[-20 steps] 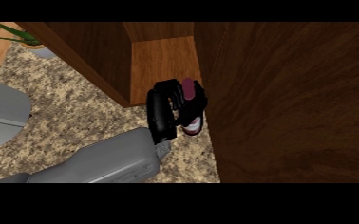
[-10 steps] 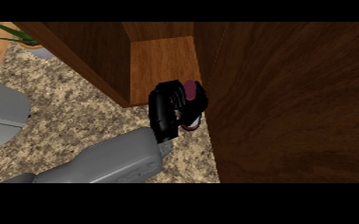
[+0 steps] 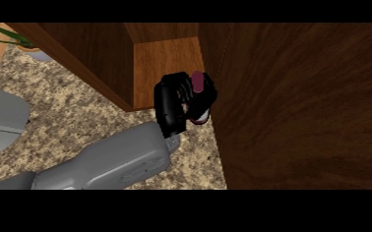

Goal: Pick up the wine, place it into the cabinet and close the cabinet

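Head view: left hand (image 3: 173, 109) curled round wine (image 3: 197, 86) at cabinet (image 3: 169, 64) opening.

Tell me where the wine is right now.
Head view, centre: the wine is held in the left hand at the cabinet's open front, beside the dark door.

Speckled beige granite counter (image 3: 65, 103) beneath dark wooden panelling (image 3: 291, 108); green plant leaves (image 3: 16, 38) in a pot at upper left.
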Robot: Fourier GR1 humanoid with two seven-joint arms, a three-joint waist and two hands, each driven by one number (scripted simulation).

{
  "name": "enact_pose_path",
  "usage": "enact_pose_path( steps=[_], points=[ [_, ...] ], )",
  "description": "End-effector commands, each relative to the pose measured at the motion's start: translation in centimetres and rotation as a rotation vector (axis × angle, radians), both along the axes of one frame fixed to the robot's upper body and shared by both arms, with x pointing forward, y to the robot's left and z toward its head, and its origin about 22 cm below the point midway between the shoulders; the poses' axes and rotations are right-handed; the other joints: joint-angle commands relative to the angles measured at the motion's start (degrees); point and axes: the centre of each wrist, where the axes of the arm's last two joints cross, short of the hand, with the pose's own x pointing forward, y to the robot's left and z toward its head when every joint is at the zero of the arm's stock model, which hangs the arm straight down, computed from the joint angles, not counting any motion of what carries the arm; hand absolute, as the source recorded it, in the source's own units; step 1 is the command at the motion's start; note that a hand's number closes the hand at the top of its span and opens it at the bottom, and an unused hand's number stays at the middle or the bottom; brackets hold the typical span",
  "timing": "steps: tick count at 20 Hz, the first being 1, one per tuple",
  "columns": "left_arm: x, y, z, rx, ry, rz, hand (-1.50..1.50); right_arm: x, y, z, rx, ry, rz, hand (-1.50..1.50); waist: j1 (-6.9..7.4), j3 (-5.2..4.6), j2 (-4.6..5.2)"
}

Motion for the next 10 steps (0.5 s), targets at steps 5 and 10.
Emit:
enact_pose_path(
  steps=[5,10],
  points=[
    [2.2,0.7,1.8,-0.004,-0.04,0.051,1.5,0.1,0.2,0.3,-0.003,-0.012,0.013,-1.5,-0.69,0.03,0.22],
    [2.7,1.4,1.3,0.031,-0.039,0.072,1.5,0.0,0.1,0.2,-0.011,-0.006,0.02,-1.5,-1.27,0.06,0.57]
  ],
)
